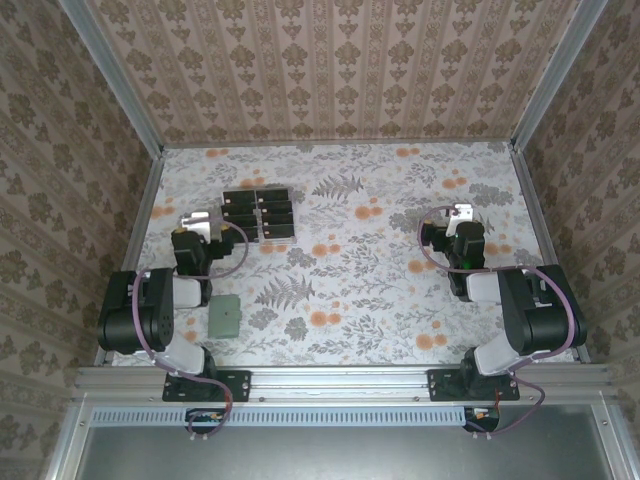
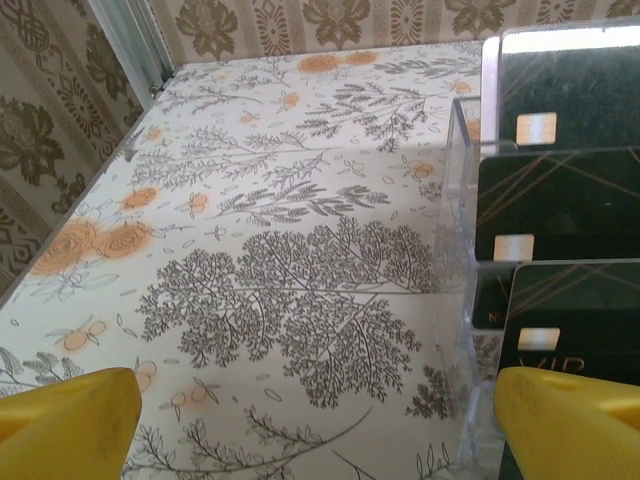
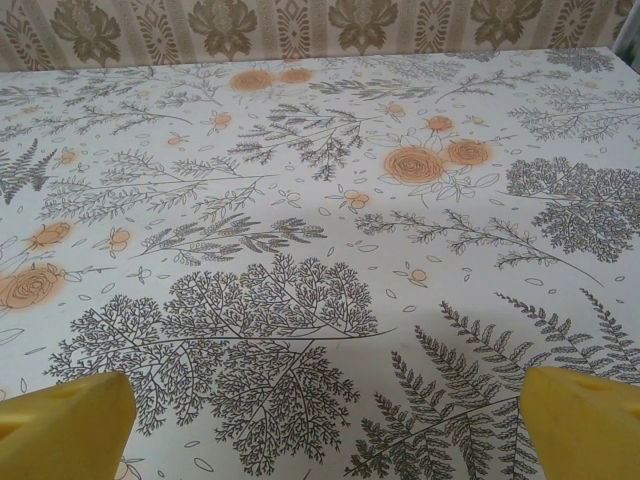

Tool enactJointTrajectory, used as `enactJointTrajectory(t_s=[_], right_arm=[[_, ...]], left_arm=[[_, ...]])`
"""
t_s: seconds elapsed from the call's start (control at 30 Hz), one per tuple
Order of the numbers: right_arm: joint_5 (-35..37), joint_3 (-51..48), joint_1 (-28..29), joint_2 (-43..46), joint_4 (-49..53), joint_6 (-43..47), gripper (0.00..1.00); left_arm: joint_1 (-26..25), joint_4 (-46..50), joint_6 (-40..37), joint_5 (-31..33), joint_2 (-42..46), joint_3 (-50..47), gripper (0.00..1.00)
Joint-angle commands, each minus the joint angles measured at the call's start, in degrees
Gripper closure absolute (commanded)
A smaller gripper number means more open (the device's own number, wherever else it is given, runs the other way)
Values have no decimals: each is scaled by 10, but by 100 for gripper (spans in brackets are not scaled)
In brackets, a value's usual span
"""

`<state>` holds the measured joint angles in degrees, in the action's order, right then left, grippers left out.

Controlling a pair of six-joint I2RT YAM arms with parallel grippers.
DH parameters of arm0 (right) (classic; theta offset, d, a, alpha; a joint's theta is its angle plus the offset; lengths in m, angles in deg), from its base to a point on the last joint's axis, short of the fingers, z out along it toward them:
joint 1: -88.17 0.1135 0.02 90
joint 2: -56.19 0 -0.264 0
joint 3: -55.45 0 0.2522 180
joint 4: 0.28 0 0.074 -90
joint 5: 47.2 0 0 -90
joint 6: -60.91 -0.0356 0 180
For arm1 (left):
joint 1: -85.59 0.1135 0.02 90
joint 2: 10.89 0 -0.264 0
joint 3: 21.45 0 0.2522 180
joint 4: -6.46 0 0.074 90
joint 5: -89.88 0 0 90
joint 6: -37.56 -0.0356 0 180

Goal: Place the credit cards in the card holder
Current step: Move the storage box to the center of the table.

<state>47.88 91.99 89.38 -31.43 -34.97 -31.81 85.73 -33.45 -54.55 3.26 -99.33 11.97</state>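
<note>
credit cards (image 2: 565, 205) are gleaming glossy black | tray (image 2: 456, 215) is looking clear plastic | table surface (image 2: 290, 210) is looking matt | card holder (image 1: 224, 318) is looking matt, soft

1. Top view: the light is soft, even and rather dim. The table (image 1: 390, 280) reads pale, the arms (image 1: 140, 310) cast only faint, diffuse shadows, and the picture is slightly grainy.
2. Left wrist view: white glare streaks the top edge of the credit cards (image 2: 565, 100) at upper right, and the clear tray (image 2: 462, 200) walls gleam.
3. The left gripper (image 2: 315, 425) fingertips (image 2: 70, 420) blur in the bottom corners.
4. Right wrist view: bright and even. The right gripper (image 3: 320, 425) fingertips (image 3: 60, 425) are out of focus, and the wallpaper (image 3: 300, 25) along the top is slightly soft.
</note>
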Motion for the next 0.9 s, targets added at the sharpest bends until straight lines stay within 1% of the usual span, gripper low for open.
enactJointTrajectory(t_s=[0.0, 0.2, 0.37, 0.5, 0.57, 0.6, 0.7, 0.77, 0.8, 0.83, 0.87], right_arm=[[-12, 6, -3, -2, -4, 7, 0], [-20, 5, -4, 4, -2, 9, 0], [-12, 7, -4, 38, 25, 7, 0], [10, -9, -2, 73, 32, 0, 0], [25, -9, -2, 105, 60, -11, 0], [37, 1, -1, 123, 100, -26, 0], [79, 73, -2, 157, 284, -92, 0], [129, 124, -3, 159, 388, -156, 0], [147, 151, -6, 164, 458, -212, 0], [132, 171, -12, 169, 500, -235, 0], [96, 181, -15, 174, 515, -228, 0]], left_arm=[[6, -29, 19, -8, 14, -8, 0], [2, -30, 18, 2, 33, -17, 0], [1, 15, 20, 12, 80, -14, 0], [2, 56, 25, 28, 132, -14, 0], [2, 86, 29, 35, 162, -11, 0], [2, 107, 42, 42, 183, -6, 0], [6, 198, 89, 34, 234, 26, 0], [6, 271, 125, 28, 247, 64, 0], [5, 316, 142, 25, 248, 89, 0], [6, 354, 156, 22, 244, 114, 0], [6, 384, 165, 16, 239, 134, 0]])
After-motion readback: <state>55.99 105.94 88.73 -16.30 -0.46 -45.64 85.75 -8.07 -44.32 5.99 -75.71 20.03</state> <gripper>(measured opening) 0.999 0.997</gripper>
